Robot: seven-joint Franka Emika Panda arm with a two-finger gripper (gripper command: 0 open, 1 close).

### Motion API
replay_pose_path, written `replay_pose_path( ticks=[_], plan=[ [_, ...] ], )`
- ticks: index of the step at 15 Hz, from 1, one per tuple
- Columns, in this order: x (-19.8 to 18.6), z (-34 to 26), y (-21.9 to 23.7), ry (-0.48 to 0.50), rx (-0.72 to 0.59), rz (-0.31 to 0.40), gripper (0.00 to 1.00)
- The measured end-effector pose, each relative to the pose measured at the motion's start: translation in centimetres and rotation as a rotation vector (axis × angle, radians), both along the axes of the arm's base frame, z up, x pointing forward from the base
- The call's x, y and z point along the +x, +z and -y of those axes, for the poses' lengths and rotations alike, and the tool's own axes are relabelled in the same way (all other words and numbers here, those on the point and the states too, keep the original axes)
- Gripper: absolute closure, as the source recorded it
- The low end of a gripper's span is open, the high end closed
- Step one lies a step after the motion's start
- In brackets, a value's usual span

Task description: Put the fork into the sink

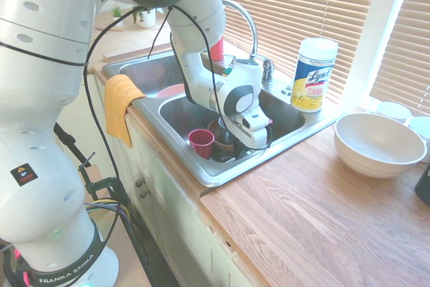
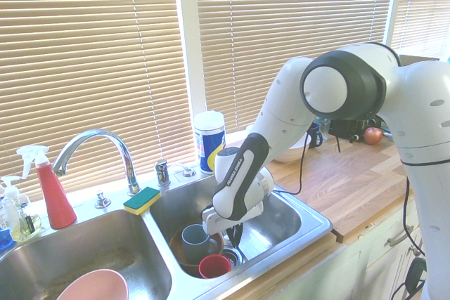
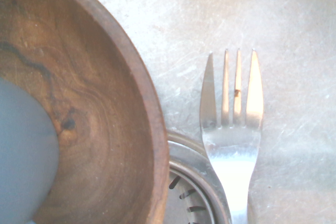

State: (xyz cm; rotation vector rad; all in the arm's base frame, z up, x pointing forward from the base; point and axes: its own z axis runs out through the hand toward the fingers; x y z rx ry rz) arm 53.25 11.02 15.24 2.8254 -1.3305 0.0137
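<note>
Clamped on slim silver metal fork (image 3: 232, 129) by its handle, white arm's two-finger gripper (image 2: 233, 233) pointing down inside brushed stainless-steel sink (image 2: 309, 226). Fork's long axis runs out below jaws, tines over basin floor, beside drain strainer (image 3: 191, 192) and brown wooden bowl (image 3: 94, 108).

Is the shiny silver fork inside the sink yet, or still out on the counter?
Inside. The silver four-tined fork hangs over the steel sink's floor, beside the brown wooden bowl and the drain strainer.
</note>
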Motion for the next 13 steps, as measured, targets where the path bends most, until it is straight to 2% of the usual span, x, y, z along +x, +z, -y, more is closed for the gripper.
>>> replay_pose_path(
  ticks=[8, 10, 13],
  plan=[
    [0.1, 0.5, 0.6, -0.007, 0.002, 0.028, 0.00],
    [0.5, 0.3, 3.1, -0.002, 0.004, 0.068, 0.00],
    [0.5, 0.4, 9.6, 0.013, 0.004, 0.135, 0.00]
  ],
)
